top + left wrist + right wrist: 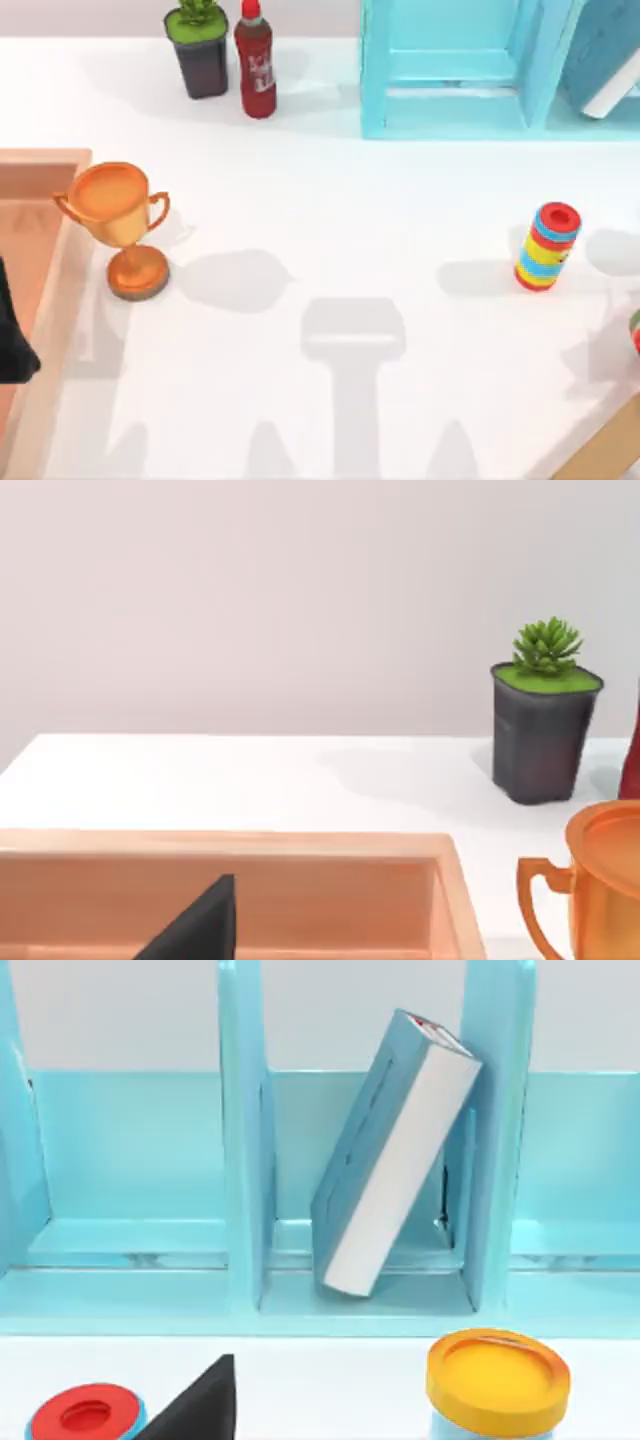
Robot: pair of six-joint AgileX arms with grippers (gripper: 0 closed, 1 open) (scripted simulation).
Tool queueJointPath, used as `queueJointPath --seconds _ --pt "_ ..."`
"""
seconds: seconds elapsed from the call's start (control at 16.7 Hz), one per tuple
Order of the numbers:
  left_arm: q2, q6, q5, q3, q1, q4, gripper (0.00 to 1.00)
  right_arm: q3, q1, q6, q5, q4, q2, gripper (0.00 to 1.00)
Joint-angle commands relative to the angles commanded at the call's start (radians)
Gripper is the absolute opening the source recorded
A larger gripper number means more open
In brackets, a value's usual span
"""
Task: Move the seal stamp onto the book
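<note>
Leaning in the shelf [245,1160] at two o'clock, the book [395,1155] stands tilted, so anything set there could slide off. No stamp spotted; jaws' state unclear.

teal book [395,1150] leaning in the light-blue shelf unit [240,1140]

the book is a thick hardcover with a plain teal cover and white page edges. it stands tilted inside one compartment of the shelf, lower corner on the compartment floor, upper end resting against the divider beside it. in the top view the book [608,60] sits at the far right of the table's back edge.
</note>
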Motion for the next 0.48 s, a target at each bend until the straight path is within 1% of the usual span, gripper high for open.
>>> queueJointPath --seconds 0.24,0.48 --pt "0.0 0.0 0.0 0.0 0.0 0.0 1.0 0.016 -0.003 0.008 -0.003 0.02 0.031 1.0" --pt "0.0 0.0 0.0 0.0 0.0 0.0 1.0 0.109 -0.018 0.05 -0.023 0.13 0.221 1.0"
